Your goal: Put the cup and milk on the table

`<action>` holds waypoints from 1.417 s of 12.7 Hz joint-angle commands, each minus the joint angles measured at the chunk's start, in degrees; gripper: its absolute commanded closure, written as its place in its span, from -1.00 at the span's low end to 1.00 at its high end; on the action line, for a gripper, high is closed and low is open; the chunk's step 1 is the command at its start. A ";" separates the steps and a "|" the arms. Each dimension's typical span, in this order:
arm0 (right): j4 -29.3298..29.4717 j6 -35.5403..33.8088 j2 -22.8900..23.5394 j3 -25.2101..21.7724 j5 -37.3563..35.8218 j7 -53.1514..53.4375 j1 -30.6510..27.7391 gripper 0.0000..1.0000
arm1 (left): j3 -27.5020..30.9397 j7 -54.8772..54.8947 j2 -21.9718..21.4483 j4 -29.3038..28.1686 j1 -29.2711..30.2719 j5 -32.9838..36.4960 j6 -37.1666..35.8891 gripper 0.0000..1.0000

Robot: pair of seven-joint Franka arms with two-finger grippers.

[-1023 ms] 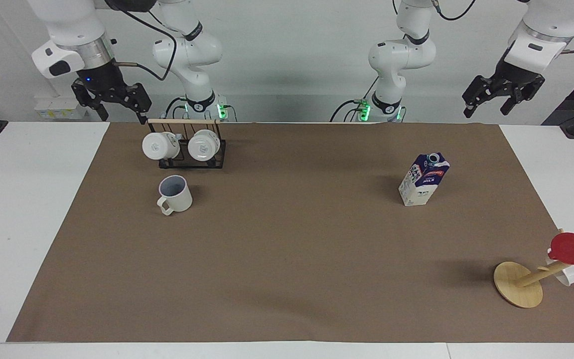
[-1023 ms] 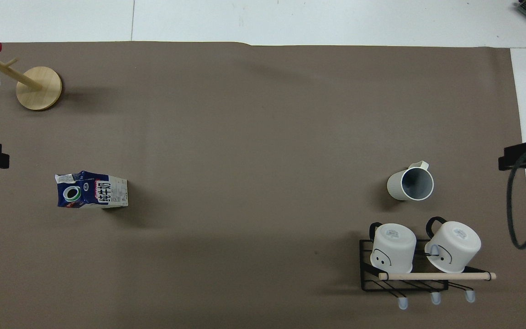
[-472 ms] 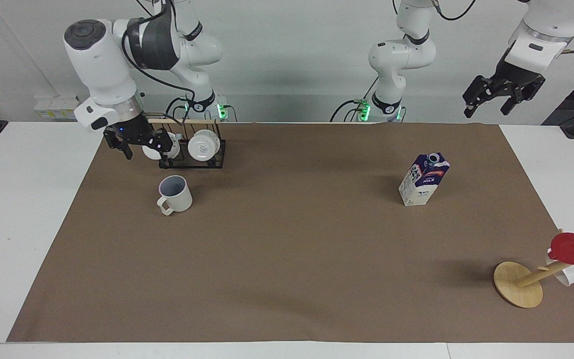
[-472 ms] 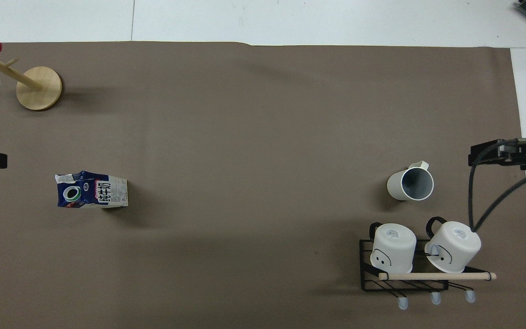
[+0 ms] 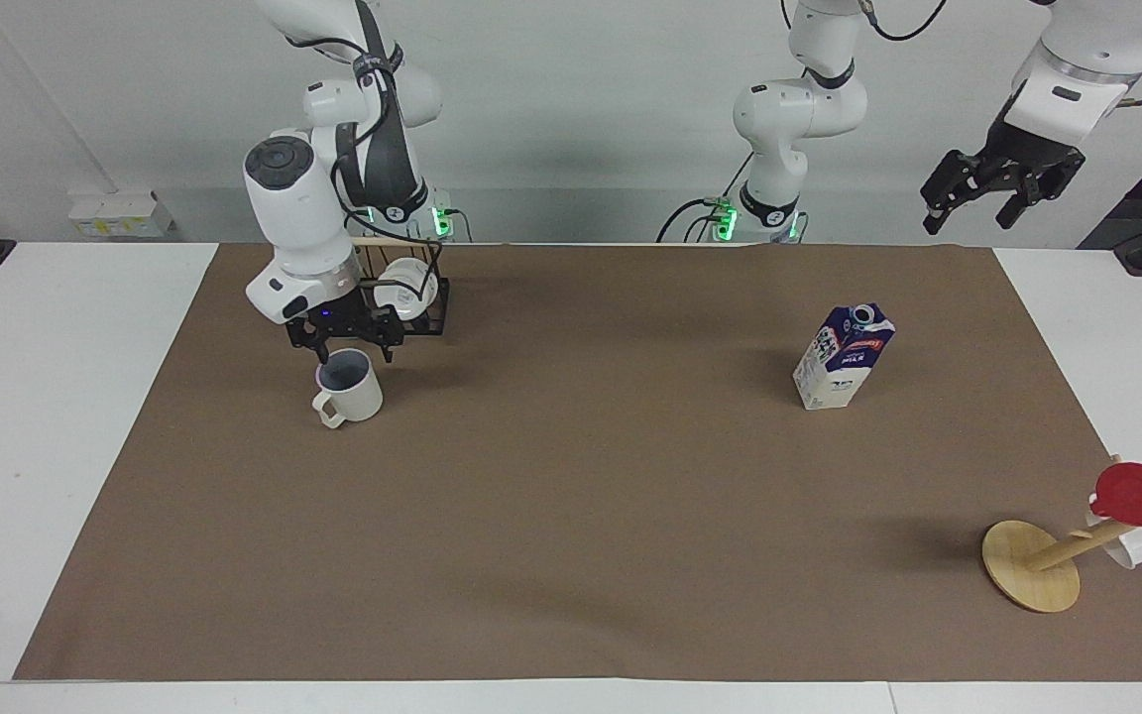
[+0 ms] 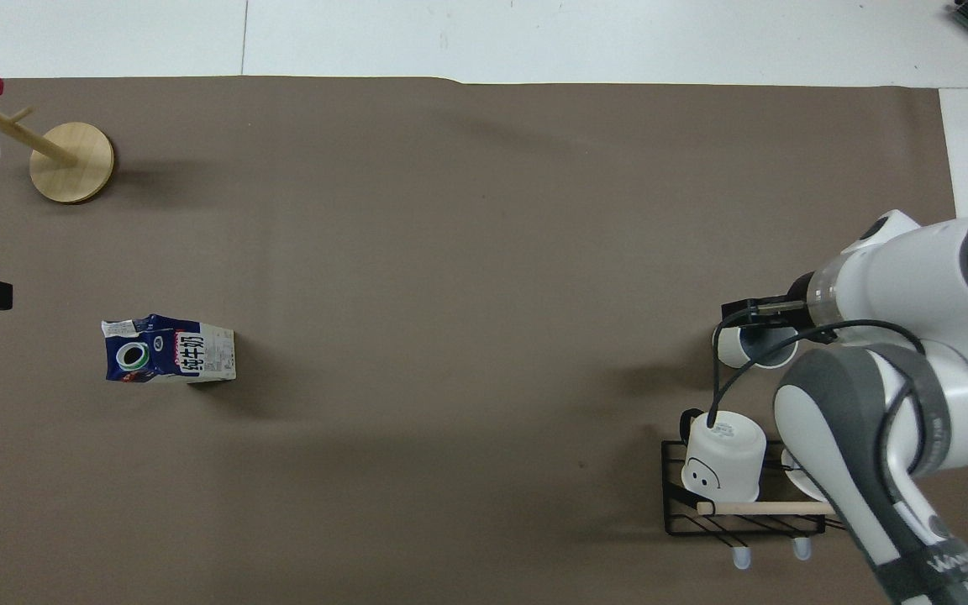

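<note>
Where the red band crosses the milk [image 5: 844,359], small white lettering shows in the facing view but cannot be read; in the overhead view its side panel carries the bold characters 纯牛奶. The carton stands upright on the brown sheet of the tabletop [image 5: 56,416], toward the left arm's end, well apart from the cup [image 5: 350,387]. The cup stands upright on the sheet toward the right arm's end, farther from the robots than the black wire rack [image 6: 702,517], where a white mug [image 6: 721,458] hangs with a drawn face on it. The right tool [image 5: 342,343] hovers just over the cup's rim, its fingers spread apart and holding nothing. The left tool [image 5: 997,191] waits raised at its own end of the tabletop, fingers apart and empty.
</note>
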 commanded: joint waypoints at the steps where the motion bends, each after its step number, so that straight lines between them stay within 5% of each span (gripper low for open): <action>1: -3.69 4.29 0.42 -0.17 -0.03 -1.44 -0.25 -1.00 | 0.09 0.04 -0.85 -0.87 0.23 -0.08 -0.10 -1.00; 10: -3.96 10.28 5.96 -0.09 -0.03 -1.00 -0.51 -1.00 | 0.27 0.04 -0.94 -0.96 0.41 -0.08 -0.19 -1.00; 15: -3.79 10.01 6.04 -0.09 0.06 0.14 -0.51 1.00 | 0.36 0.13 -1.12 -1.04 0.50 -0.08 -0.19 -1.00; 18: -1.86 9.23 7.18 -0.09 3.11 1.81 -0.87 1.00 | 0.36 0.13 -1.12 -1.13 0.50 -0.08 -0.37 -1.00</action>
